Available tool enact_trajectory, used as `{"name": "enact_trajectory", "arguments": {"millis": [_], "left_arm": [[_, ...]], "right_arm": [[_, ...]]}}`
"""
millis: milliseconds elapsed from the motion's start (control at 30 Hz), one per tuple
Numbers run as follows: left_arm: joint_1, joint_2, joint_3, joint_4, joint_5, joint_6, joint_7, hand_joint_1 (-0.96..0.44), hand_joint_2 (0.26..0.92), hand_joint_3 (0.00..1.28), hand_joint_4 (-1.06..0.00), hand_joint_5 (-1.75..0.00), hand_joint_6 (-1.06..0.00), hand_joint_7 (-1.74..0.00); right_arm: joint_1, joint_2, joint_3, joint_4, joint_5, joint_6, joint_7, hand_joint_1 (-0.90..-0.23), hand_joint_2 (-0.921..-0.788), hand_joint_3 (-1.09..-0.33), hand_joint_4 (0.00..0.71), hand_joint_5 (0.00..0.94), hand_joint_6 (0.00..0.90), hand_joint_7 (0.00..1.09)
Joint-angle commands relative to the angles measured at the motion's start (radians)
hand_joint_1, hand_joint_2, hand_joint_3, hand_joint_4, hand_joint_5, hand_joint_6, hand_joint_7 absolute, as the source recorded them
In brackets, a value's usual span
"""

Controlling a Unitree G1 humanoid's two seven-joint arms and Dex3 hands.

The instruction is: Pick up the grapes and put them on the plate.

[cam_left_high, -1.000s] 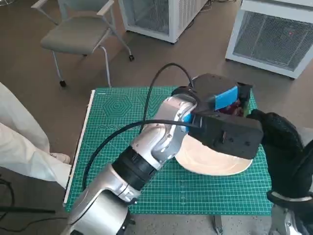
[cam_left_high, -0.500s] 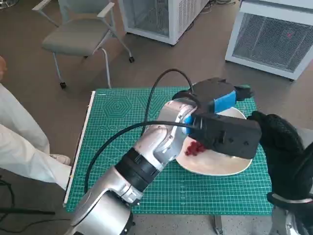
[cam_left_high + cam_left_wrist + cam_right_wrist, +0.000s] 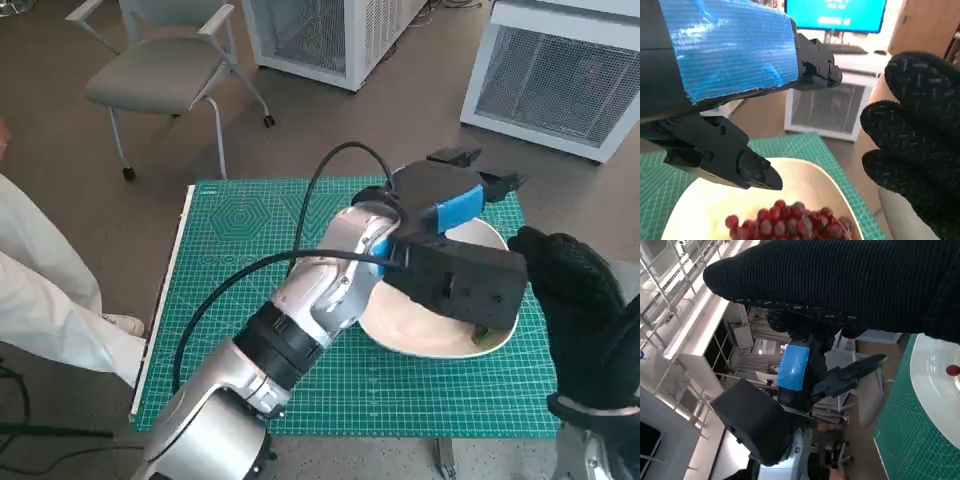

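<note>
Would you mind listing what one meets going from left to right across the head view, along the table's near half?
Person's pale sleeve → green mat → left forearm → plate → right hand.

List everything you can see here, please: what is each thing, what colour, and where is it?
grapes: one bunch, red, lying on the plate
plate: one, cream, on the mat's right part, partly under the left arm
mat: one, green with a grid, covering the table
chair: one, grey, on the floor beyond the table
cabinets: two, white with mesh fronts, farther back
person: one, in white clothing, at the table's left side
left hand: black with blue tape, above the plate, holding nothing
right hand: black knitted glove, beside the plate
</note>
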Motion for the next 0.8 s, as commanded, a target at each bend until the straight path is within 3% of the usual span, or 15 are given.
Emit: {"name": "enact_trajectory", "arguments": {"millis": [33,267,400,567,800], "left_arm": [[0.047,0.055,0.034,-0.041,-0.014,-0.034,0.035,-0.31,0.903,0.02,-0.08,-0.01,-0.27,-0.01],[0.191,0.165,0.144,-0.157,-0.084,-0.147,0.102,-0.4,0.919,0.04,-0.12,-0.02,-0.3,-0.02],[0.3,0.194,0.264,-0.191,-0.233,-0.256,0.094,-0.43,0.92,0.05,-0.16,-0.03,-0.32,-0.03],[0.451,0.178,0.428,-0.227,-0.53,-0.365,-0.04,-0.38,0.92,0.03,-0.22,-0.02,-0.35,-0.03],[0.622,0.15,0.565,-0.253,-0.814,-0.424,-0.215,-0.39,0.921,0.01,-0.23,-0.01,-0.34,-0.01]], "right_arm": [[0.014,0.002,0.008,0.001,-0.004,0.02,-0.013,-0.398,-0.921,-0.64,0.385,0.712,0.172,0.99],[0.013,-0.001,0.009,-0.007,0.0,0.024,-0.014,-0.398,-0.921,-0.638,0.386,0.712,0.173,0.99],[0.015,-0.003,0.008,-0.013,0.005,0.028,-0.012,-0.399,-0.921,-0.637,0.387,0.711,0.174,0.99],[0.02,-0.005,0.005,-0.02,0.01,0.031,-0.008,-0.399,-0.921,-0.636,0.388,0.71,0.176,0.98],[0.013,-0.007,0.003,-0.006,0.012,0.028,-0.001,-0.4,-0.921,-0.636,0.389,0.709,0.177,0.98]]}}
